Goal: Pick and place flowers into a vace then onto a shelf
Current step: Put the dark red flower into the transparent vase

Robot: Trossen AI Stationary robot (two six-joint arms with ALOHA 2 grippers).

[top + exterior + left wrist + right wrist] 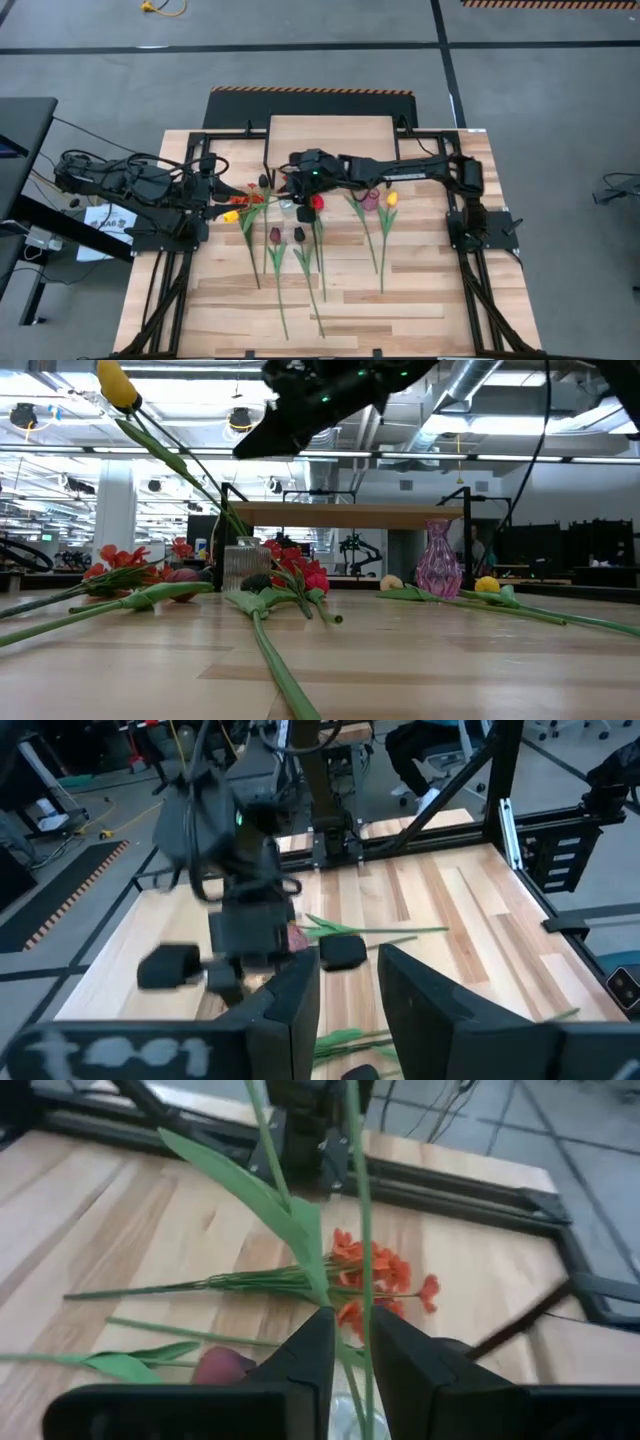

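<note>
From my seat the job looked barely begun. Most of the flowers (300, 250) lay flat on the bench (420, 300), stems fanned toward its near edge, with a spray of red-orange blossoms (375, 1275) near the left arm. A ribbed clear vase (240, 568) stood among them in front of the shelf (330, 135), and a pink glass vase (438, 572) stood apart to one side. The shelf top carried nothing that I could see.

The right hand (348, 1345) hung above the clear vase, its fingers close together around a green stem (362, 1230) that ran up between them; I judged this to be the yellow tulip (118, 385) seen high in the low view, its stem slanting down toward the vase. Whether the grip was firm or just easing off, I could not tell. The left hand (348, 995) waited near the bench's left side, its fingers a narrow gap apart with nothing in them.

So one stem was going in at best; the rest of the bunch and the move to the shelf remained.

The bench was pale wooden slats in a black metal frame. Beyond it lay a grey floor with hazard-striped tape, and a large hall with ceiling ducts, lights and a seated person further off.
</note>
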